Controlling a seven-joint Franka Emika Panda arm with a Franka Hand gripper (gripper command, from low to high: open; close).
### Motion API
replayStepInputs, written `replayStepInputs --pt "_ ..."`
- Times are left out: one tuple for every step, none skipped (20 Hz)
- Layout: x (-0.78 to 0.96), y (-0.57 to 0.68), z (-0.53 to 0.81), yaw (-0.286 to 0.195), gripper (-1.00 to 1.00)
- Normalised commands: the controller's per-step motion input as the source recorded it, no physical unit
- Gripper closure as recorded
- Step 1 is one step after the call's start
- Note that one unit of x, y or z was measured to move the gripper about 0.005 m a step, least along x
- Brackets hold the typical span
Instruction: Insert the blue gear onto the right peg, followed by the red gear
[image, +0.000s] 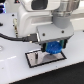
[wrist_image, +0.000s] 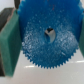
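Blue gear (wrist_image: 48, 36) fills the wrist view, pinched at its toothed rim between two green pads (wrist_image: 10, 42), so the gripper (image: 52, 47) is clamped on it. From the exterior view it hangs low over the plate (image: 35, 58), white with a black border, sitting on a white table (image: 15, 72). Can make out a dark peg on the plate, but not the red gear anywhere. Gear looks like hard, light plastic: flat disc, fine teeth, raised hub with a centre hole. I'd guess it's stiff, though I can't tell how slippery, so gripping across the rim on opposite sides seems right, keeping the hole clear for the peg.
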Motion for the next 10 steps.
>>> replayStepInputs --pt "0.0 -0.08 -0.13 0.0 1.0" --pt "0.0 -0.05 0.18 0.0 1.0" --pt "0.02 -0.01 0.37 0.0 1.0" --pt "0.05 0.0 0.51 0.0 1.0" --pt "0.07 0.0 0.54 0.0 1.0" --pt "0.11 0.0 0.47 0.0 1.0" --pt "0.1 -0.04 0.24 0.0 1.0" --pt "0.08 -0.06 0.04 0.0 1.0" --pt "0.06 -0.09 -0.11 0.0 1.0" --pt "0.0 -0.14 -0.32 0.0 1.0"
